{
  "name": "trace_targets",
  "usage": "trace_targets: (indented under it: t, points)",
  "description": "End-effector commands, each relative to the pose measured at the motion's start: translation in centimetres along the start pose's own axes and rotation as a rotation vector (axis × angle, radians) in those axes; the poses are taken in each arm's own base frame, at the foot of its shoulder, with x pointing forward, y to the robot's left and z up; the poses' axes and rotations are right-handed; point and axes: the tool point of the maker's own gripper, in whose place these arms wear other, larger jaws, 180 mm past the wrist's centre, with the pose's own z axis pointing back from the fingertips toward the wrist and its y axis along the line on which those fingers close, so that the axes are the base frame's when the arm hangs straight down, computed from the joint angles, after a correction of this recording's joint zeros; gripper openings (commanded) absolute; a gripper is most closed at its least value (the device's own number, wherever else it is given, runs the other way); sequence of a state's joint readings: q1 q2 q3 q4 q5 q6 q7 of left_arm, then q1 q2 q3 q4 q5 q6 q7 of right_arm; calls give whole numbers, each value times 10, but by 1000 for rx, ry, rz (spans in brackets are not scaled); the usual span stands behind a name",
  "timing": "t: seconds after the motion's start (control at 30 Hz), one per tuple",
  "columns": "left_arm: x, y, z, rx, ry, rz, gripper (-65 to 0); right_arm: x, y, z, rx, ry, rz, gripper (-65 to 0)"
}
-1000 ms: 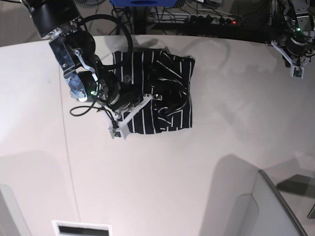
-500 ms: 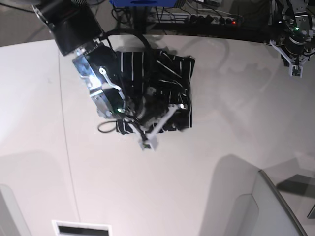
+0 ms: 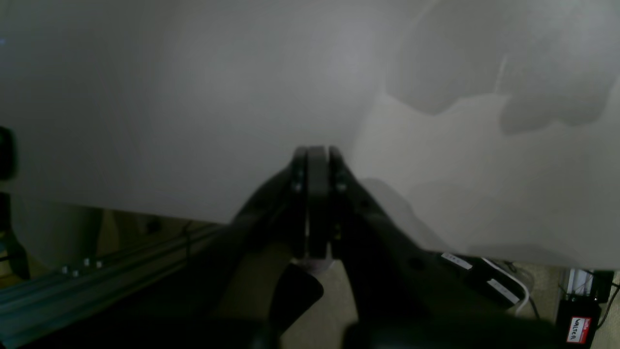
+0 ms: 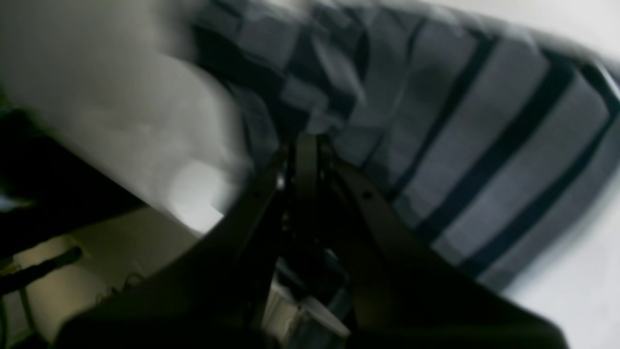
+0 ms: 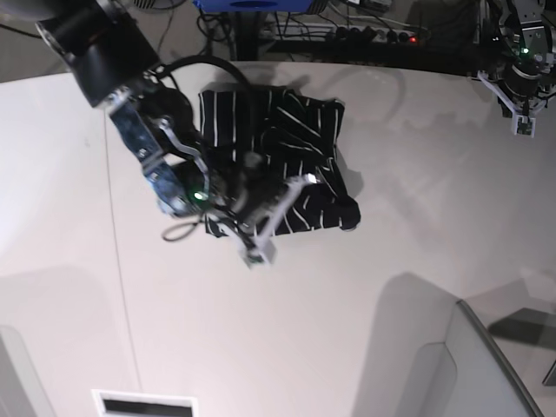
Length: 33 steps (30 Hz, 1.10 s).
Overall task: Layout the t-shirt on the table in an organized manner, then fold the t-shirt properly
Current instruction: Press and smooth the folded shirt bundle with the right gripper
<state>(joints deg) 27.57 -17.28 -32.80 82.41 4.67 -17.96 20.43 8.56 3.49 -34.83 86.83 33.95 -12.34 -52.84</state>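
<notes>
The t-shirt, dark with thin white stripes, lies bunched in a rough square on the white table, toward the far side. My right arm reaches over its near left part. In the right wrist view my right gripper is shut, its tips against the blurred striped t-shirt; whether any cloth is pinched does not show. My left arm hangs at the far right table edge, away from the shirt. My left gripper is shut and empty above the bare table.
A thin seam line runs down the table's left part. Cables and a power strip lie beyond the far edge. A pale grey panel stands at the lower right, and a slotted white part at the bottom left.
My right arm swung right across the shirt, then drew back a little. The shirt's near right corner now bulges further right. The left arm has stayed put.
</notes>
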Motion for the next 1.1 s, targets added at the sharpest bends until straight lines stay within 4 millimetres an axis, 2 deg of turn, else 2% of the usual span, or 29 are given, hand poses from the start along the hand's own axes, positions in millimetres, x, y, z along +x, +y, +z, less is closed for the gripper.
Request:
trace_targets:
  t: [0.0, 0.1, 0.23, 0.4, 0.63, 0.77, 0.87, 0.97, 1.07]
  points:
    - [9, 12, 2, 29, -27, -13, -650, 0, 8, 2, 25, -4, 1, -648]
    - [10, 12, 2, 30, -31, -13, -650, -22, -2, -1, 6, 37, -13, -648]
    - [16, 11, 1, 29, -44, -12, -650, -35, -9, -2, -4, 65, -22, -648]
    - [16, 11, 0, 28, -42, -10, -650, -46, -2, -3, 14, 106, -11, -648]
    - [16, 10, 0, 27, -42, -11, -650, -53, 36, -3, 138, 162, 99, -648]
    - [16, 11, 0, 28, -42, -12, -650, -54, 51, -3, 179, 178, 131, -647]
    - [16, 11, 0, 28, -42, -11, -650, -62, 56, -7, 186, 226, 157, -645]
    - [18, 11, -1, 29, -46, -9, -650, -72, 75, -11, 216, 274, 268, -645]
    - [23, 13, -3, 35, -54, -12, -650, -82, 97, -4, 284, 332, 409, -648]
